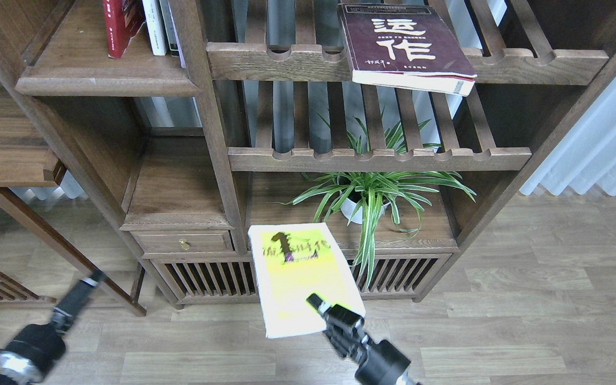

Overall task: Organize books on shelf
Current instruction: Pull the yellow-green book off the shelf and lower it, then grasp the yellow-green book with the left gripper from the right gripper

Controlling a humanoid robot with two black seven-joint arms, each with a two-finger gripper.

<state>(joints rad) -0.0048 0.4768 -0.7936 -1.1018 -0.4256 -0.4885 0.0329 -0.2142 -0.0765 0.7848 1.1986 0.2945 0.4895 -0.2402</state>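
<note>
Books standing on the plank shelf (99, 80): a small red paperback (121, 24) leaned at upper left beside pale spines (154, 27), on the solid dark board with the rounded front edge.
Left gripper (93, 279): low at lower left, near a slanted wooden leg, small and dark; whether its claw was wide or narrow could not be told; it appeared to carry nothing.
Lime-yellow book (297, 272): held in open air in front of the low cabinet, cover up, tilted slightly.
Right gripper (316, 303): clamped on the yellow book's near edge.
Maroon book (401, 45): lay flat on the upper slatted rack (527, 64), its near corner jutting over the scalloped rail.
Spider plant (372, 192): stood in a white pot on the lower ledge, leaves spilling forward.
Step in hand: likely carrying the yellow book toward the plank shelf.
Next move: probably a lift up and leftward, turning the book upright.
Edges and room: the post (206, 133) between bays lay along that path; bare board showed left of the red paperback.
</note>
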